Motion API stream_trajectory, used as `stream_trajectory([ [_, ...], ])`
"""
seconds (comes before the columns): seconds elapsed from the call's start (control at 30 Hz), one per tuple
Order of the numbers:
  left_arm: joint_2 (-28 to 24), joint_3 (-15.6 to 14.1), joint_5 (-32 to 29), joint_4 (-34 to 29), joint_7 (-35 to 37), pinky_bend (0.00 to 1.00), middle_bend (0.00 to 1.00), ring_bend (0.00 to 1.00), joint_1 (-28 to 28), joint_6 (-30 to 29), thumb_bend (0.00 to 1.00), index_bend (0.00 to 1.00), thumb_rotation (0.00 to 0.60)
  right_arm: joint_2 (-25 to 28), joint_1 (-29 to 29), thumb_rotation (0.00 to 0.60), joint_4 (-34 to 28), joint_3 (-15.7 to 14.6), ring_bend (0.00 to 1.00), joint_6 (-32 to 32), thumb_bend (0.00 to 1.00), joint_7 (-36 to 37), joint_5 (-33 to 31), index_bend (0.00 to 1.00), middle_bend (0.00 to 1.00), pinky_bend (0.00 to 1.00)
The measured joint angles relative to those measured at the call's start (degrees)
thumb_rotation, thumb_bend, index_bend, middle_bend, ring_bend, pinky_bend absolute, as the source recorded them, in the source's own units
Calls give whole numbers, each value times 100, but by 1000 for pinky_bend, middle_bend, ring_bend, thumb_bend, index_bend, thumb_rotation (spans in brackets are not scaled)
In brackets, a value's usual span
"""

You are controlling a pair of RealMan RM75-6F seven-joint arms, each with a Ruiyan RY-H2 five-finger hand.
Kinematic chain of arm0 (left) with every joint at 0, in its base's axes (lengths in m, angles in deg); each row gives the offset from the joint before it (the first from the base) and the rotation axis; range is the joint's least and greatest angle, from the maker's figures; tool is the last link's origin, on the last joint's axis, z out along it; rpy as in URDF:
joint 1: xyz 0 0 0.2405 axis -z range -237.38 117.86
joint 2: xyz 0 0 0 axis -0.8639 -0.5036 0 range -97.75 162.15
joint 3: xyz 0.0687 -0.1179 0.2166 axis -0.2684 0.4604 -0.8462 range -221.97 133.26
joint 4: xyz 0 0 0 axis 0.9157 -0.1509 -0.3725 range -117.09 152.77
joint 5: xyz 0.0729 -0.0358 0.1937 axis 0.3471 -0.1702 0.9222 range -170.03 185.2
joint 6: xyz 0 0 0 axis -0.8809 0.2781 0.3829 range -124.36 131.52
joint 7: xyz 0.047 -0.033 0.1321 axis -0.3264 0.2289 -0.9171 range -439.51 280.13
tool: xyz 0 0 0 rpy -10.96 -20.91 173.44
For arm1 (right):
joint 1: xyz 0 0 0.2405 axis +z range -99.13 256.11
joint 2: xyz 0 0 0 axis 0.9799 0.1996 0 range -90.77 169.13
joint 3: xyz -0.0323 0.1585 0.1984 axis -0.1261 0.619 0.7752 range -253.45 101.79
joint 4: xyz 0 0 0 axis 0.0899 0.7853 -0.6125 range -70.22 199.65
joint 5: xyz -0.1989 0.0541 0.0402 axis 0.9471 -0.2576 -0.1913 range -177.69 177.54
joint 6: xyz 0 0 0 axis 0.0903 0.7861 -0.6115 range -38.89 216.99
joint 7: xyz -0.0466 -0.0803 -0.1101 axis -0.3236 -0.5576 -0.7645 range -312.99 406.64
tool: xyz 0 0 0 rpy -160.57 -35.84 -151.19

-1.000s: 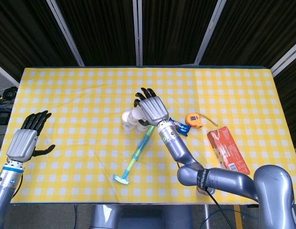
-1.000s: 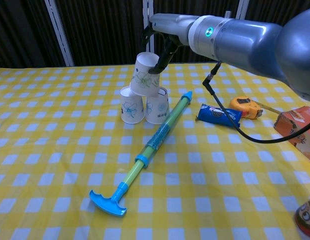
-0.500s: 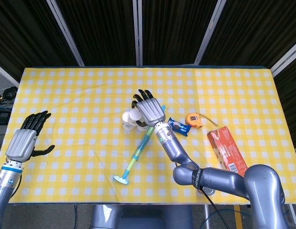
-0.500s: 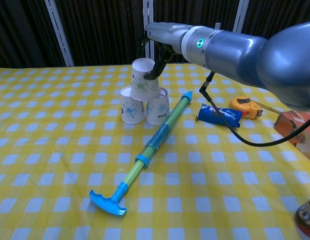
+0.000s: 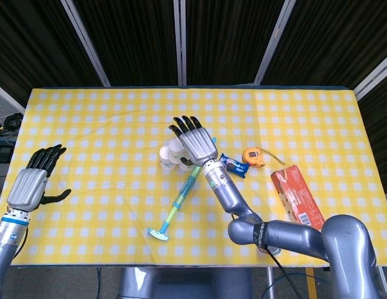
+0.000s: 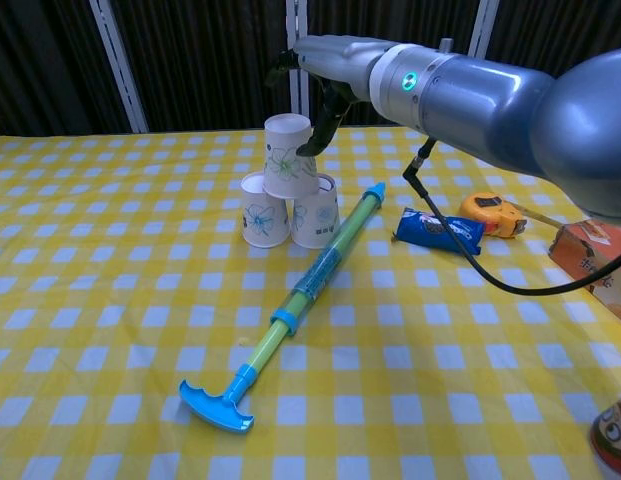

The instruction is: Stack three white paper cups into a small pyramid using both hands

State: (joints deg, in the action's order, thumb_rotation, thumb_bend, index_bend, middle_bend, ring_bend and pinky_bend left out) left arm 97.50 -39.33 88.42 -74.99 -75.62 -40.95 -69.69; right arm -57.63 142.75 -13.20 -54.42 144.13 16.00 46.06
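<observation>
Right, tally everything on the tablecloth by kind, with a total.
Paper cups: 3 (top, bottom left, bottom right)
Water squirter: 1
Blue snack packet: 1
Tape measure: 1
Red box: 1
Red can: 1
Total: 8

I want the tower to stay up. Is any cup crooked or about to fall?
Nothing stands out. The top cup sits upright on the two bottom cups, and the right hand hovers just above it, fingers spread.
</observation>
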Motion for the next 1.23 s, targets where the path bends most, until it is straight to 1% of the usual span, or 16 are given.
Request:
stream_trajectory([
  [0.1, 7, 11, -16, 13, -12, 0, 0, 0, -17, -24, 231, 0, 600, 136, -87, 600, -244, -44, 0, 165, 119, -55, 68, 165, 11, 61],
  [0.23, 17, 20, -43, 24, -57, 0, 0, 0, -35, -48, 231, 0, 600, 471, -384, 600, -776, -190, 0, 564, 120, -87, 300, 150, 0, 26],
  [0.3, 27, 29, -54, 20, -94, 0, 0, 0, -52, -87, 188, 0, 600, 692, -610, 600, -1068, -309, 0, 798, 119, -72, 461, 125, 0, 13],
  [0.4, 51, 32, -35, -3, -134, 0, 0, 0, -82, -159, 103, 0, 600, 1133, -1112, 600, -1518, -603, 0, 1231, 118, 30, 822, 75, 0, 0],
  [0.43, 56, 28, -18, -10, -141, 0, 0, 0, -90, -173, 83, 0, 600, 1311, -1338, 600, -1657, -748, 0, 1404, 117, 105, 983, 64, 0, 0],
  [0.57, 81, -7, 34, -25, -270, 0, 0, 0, -124, -231, 67, 0, 600, 1839, -2094, 600, -1909, -1286, 0, 1916, 115, 552, 1531, 11, 0, 0],
  [0.7, 147, -35, 59, -18, -489, 0, 0, 0, -176, -332, 65, 0, 600, 2199, -2799, 600, -1821, -1812, 0, 2441, 115, 1160, 2140, 0, 0, 0],
  [0.73, 173, -42, 59, -2, -543, 0, 0, 0, -193, -360, 66, 0, 600, 2268, -2998, 600, -1719, -1949, 0, 2619, 115, 1327, 2314, 0, 0, 0],
  [0.83, 281, -83, 46, 97, -706, 0, 0, 0, -273, -448, 65, 0, 600, 2374, -3452, 600, -1384, -2221, 0, 3008, 115, 1660, 2609, 0, 0, 0],
  [0.93, 372, -160, 37, 213, -759, 0, 0, 0, -390, -541, 65, 0, 600, 2434, -3864, 600, -1088, -2407, 0, 3271, 115, 2014, 2766, 0, 0, 0],
  [1.23, 453, -338, 132, 493, -771, 0, 0, 0, -707, -890, 65, 0, 600, 2469, -4667, 600, -523, -2640, 0, 3747, 115, 2921, 3082, 0, 0, 0],
])
